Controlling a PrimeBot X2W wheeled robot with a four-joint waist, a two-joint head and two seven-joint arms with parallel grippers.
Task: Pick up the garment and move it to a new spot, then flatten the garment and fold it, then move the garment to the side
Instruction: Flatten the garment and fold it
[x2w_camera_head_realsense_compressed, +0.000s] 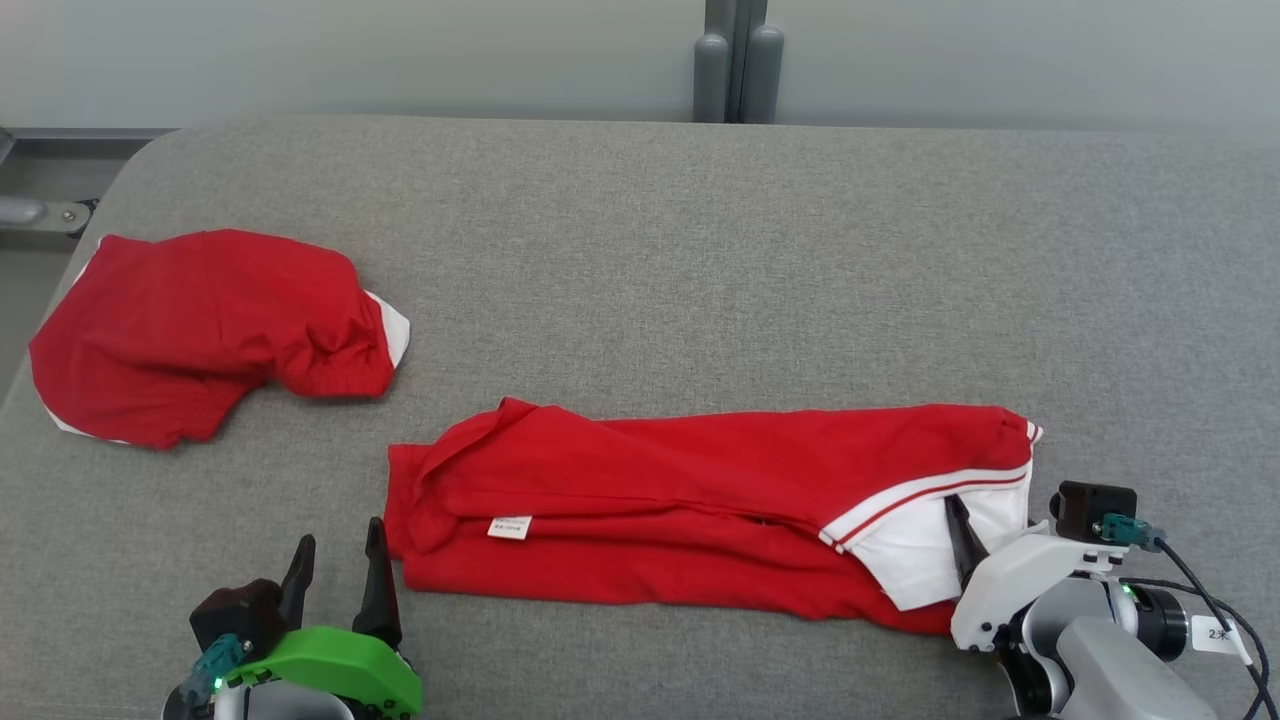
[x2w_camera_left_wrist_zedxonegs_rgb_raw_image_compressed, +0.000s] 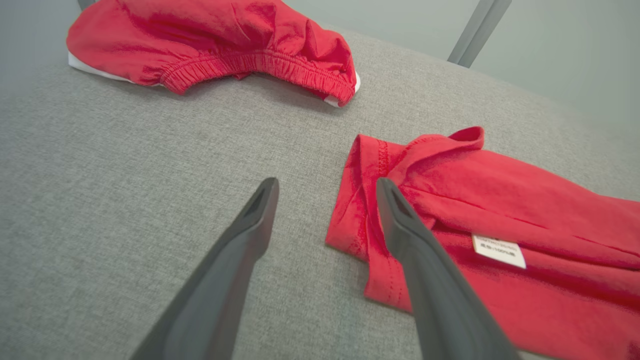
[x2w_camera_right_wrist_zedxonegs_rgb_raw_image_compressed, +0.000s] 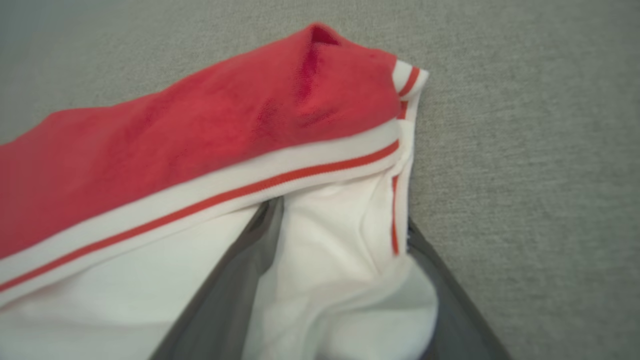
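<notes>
The garment (x2w_camera_head_realsense_compressed: 700, 480) lies across the near tabletop (x2w_camera_head_realsense_compressed: 700, 250). A second garment (x2w_camera_head_realsense_compressed: 180, 330) sits farther back on the left. The left gripper (x2w_camera_head_realsense_compressed: 340, 532) is just beside the near garment's left end, and the right gripper (x2w_camera_right_wrist_zedxonegs_rgb_raw_image_compressed: 340, 222) is at its right end.

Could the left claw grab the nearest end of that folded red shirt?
Probably yes: the open left claw sits right at the hem end of the folded red shirt, nothing between them.

Our green-housed left gripper (x2w_camera_head_realsense_compressed: 340, 532) sits low at our left, its two long dark fingers pointing forward and spread apart. Our white-housed right gripper (x2w_camera_right_wrist_zedxonegs_rgb_raw_image_compressed: 339, 229) reaches forward, jaws likewise wide.
</notes>
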